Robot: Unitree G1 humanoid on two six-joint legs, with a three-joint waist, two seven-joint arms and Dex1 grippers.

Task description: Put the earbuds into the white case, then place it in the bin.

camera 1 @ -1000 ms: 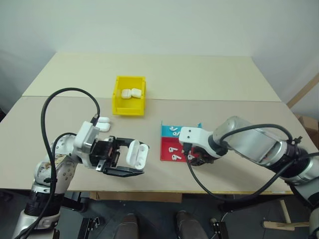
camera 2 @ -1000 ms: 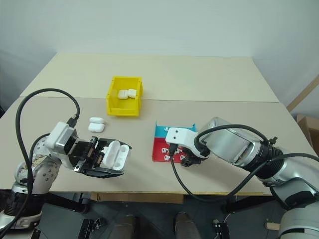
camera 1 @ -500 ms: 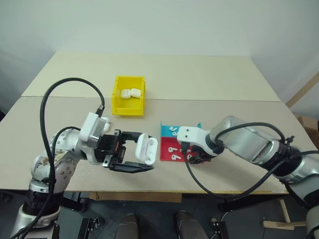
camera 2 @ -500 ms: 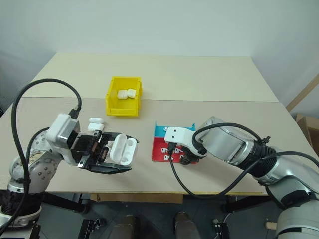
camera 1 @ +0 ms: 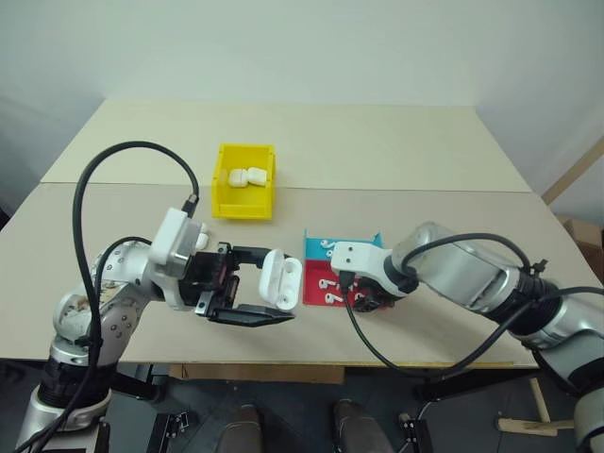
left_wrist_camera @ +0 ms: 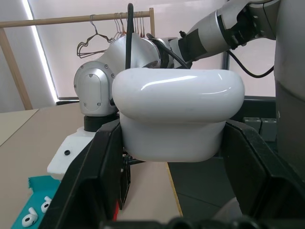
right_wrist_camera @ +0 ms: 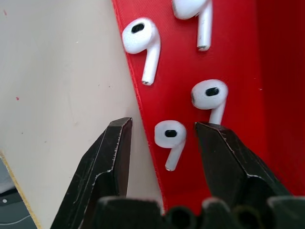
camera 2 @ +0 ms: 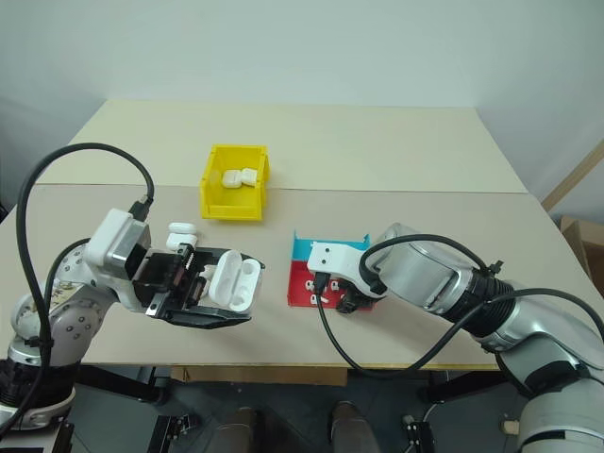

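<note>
Left tool [camera 1: 269, 288], centre-left, clamps an open case [camera 1: 279, 279]. Right tool [right_wrist_camera: 164, 131] straddles 1 earbud [right_wrist_camera: 170, 136] on the red tray [right_wrist_camera: 238, 62], part-open. Best practice, judged: descend straight, centred on the bud's body, avoiding its neighbours.

The bin [camera 1: 245, 181] is set on the table [camera 1: 396, 142] at about eleven o'clock from the two trays [camera 1: 326, 274], with two cases [camera 1: 247, 176] lying in it. At nine o'clock from the trays, an open case [camera 1: 280, 279] is held above the table in the left gripper [camera 1: 253, 288], with another case [camera 2: 182, 234] lying behind that gripper. The right gripper [right_wrist_camera: 162, 143] is placed over the nearer tray's front edge, with one earbud [right_wrist_camera: 171, 138] lying between its fingers and three more earbuds [right_wrist_camera: 143, 40] beyond it.
</note>
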